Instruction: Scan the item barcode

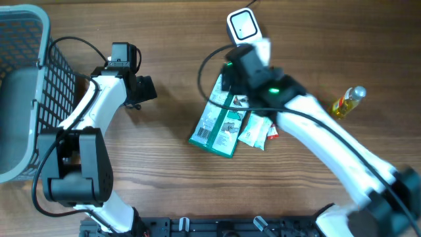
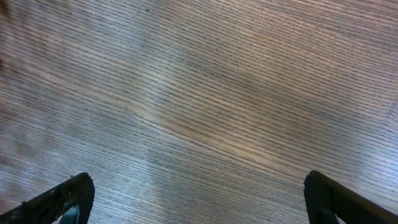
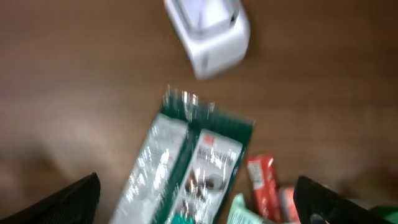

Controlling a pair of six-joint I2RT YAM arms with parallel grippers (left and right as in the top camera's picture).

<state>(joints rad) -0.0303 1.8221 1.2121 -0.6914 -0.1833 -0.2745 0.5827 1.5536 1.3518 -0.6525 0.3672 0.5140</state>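
The left gripper (image 2: 199, 202) hangs wide open over the wooden table (image 2: 205, 93), holding nothing. The right gripper (image 3: 199, 205), also wide open and empty, hangs above the green packet (image 1: 216, 125), which lies flat near the white scanner (image 1: 243, 26).

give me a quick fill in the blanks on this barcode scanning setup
The right end effector hangs above the ___ packet.
The left end effector has its jaws ___.
The small bottle is ___ in colour.
The grey basket sits beside the ___ arm.
Missing words: green, open, yellow, left.
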